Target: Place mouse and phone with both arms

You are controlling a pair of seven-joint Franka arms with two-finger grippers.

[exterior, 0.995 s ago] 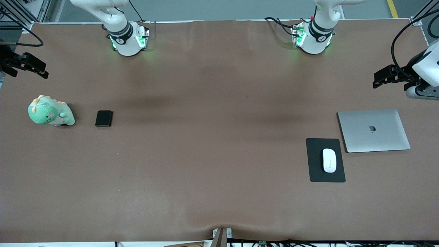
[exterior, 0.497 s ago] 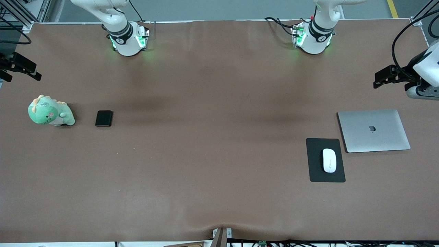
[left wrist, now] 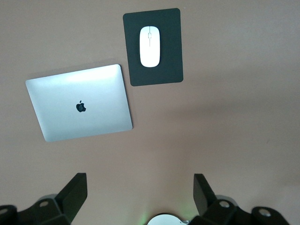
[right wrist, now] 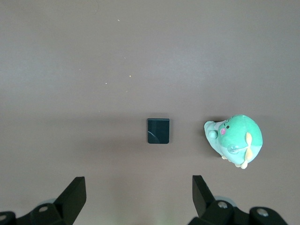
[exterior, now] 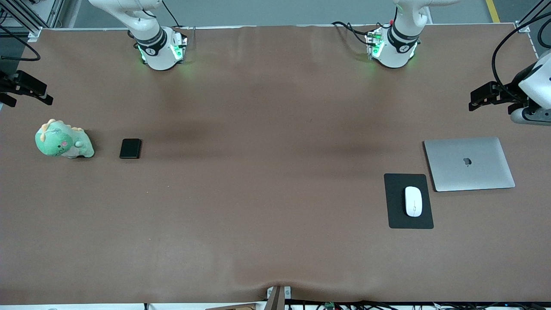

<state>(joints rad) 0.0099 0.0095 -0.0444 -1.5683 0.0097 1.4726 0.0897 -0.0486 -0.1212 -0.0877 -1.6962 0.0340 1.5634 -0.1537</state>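
Both claws, the left claw (left wrist: pixel 138 199) and the right claw (right wrist: pixel 136 199), hung open and empty at opposite desk ends, seemingly finished: the glossy white oval mouse (exterior: pixel 413 201) lay on its matte black pad (exterior: pixel 396 215), the small black slab phone (exterior: pixel 130 148) beside a green plush dinosaur (exterior: pixel 62 141).

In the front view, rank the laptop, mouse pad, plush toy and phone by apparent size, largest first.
1. Closed silver laptop
2. Flat matte black mouse pad
3. Green plush dinosaur
4. Small black slab phone

All lie on the table, so the ranking holds.
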